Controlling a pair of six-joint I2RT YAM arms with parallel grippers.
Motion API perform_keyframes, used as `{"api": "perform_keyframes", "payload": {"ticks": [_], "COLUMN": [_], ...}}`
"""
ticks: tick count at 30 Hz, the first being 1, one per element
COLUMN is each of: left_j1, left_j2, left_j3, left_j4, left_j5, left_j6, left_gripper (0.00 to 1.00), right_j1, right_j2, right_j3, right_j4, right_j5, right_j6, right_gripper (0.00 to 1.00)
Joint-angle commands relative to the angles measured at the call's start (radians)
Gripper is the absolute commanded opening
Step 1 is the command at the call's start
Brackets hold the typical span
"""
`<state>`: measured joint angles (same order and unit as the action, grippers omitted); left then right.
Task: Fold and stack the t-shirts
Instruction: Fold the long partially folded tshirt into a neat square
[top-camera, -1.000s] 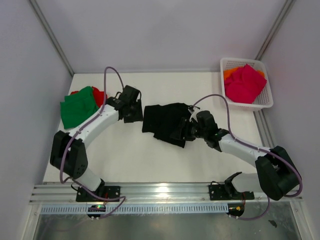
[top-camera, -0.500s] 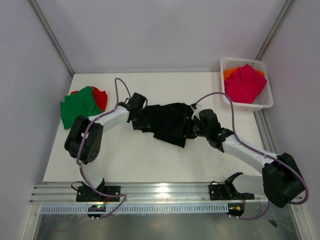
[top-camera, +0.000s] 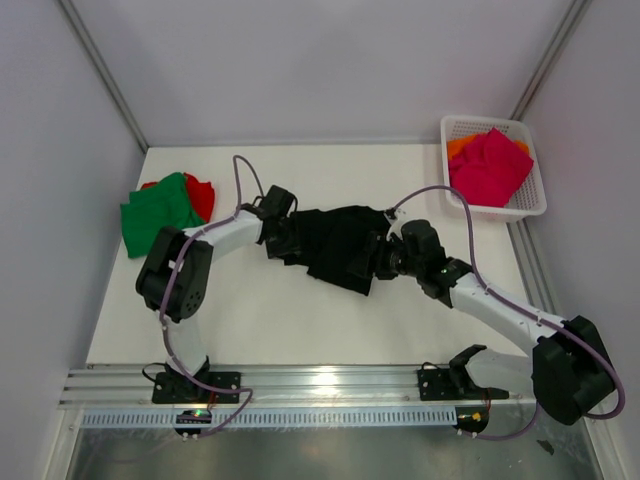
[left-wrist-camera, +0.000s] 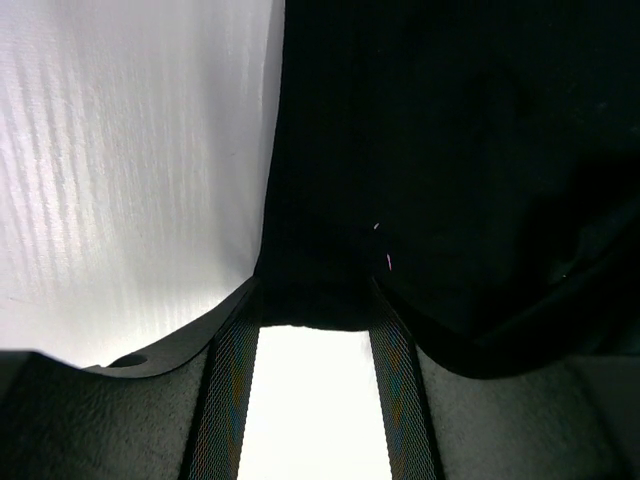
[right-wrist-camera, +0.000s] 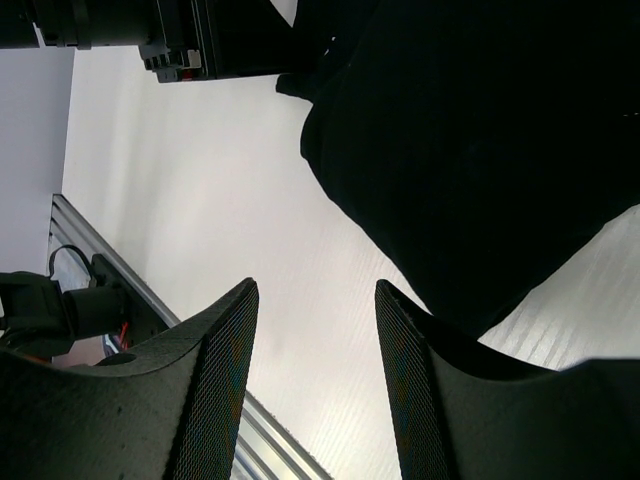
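Worktop (top-camera: 260, 315) carries at its left the green t-shirt (top-camera: 155, 212), partly over the red t-shirt (top-camera: 203, 197). The left gripper (top-camera: 280, 240) is half open and empty at the left edge of the crumpled black t-shirt (top-camera: 335, 245). The right gripper (top-camera: 378, 258), also parted and empty, is at its right edge. Closing on several layers could bunch the fold. The pink t-shirt (top-camera: 490, 165) and orange t-shirt (top-camera: 460, 146) lie in the basket (top-camera: 530, 207).

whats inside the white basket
A crumpled magenta-pink t-shirt fills most of the white basket, with an orange t-shirt peeking out at its far-left corner. Anything beneath them is covered.
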<state>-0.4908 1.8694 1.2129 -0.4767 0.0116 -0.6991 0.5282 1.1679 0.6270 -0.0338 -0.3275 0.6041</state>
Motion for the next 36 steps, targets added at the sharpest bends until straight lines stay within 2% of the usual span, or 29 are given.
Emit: {"api": "perform_keyframes", "payload": {"ticks": [1, 7, 21, 24, 26, 27, 36], "left_j1": [-0.003, -0.003, -0.003, -0.003, -0.002, -0.002, -0.002], "left_j2": [0.005, 0.002, 0.040, 0.051, 0.060, 0.062, 0.066], "left_j3": [0.034, 0.040, 0.054, 0.057, 0.057, 0.056, 0.053], "left_j4": [-0.003, -0.034, -0.028, -0.019, -0.016, -0.013, -0.011], "left_j5": [-0.067, -0.122, -0.082, -0.064, -0.055, -0.052, -0.036], "left_j6": [0.023, 0.046, 0.020, 0.009, 0.007, 0.007, 0.030], "left_gripper": [0.49, 0.49, 0.47, 0.43, 0.37, 0.31, 0.06], "right_j1": [0.004, 0.004, 0.006, 0.004, 0.004, 0.004, 0.004], "right_j2": [-0.027, -0.019, -0.014, -0.014, -0.019, -0.019, -0.022], "right_j3": [0.014, 0.000, 0.005, 0.002, -0.001, -0.001, -0.015], "right_j4": [-0.002, 0.008, 0.018, 0.023, 0.023, 0.023, 0.028], "right_j5": [0.018, 0.015, 0.012, 0.011, 0.015, 0.015, 0.016], "right_j6": [-0.020, -0.020, -0.013, -0.007, -0.007, -0.006, 0.008], "right_gripper": [0.55, 0.55, 0.55, 0.55, 0.55, 0.55, 0.55]}}
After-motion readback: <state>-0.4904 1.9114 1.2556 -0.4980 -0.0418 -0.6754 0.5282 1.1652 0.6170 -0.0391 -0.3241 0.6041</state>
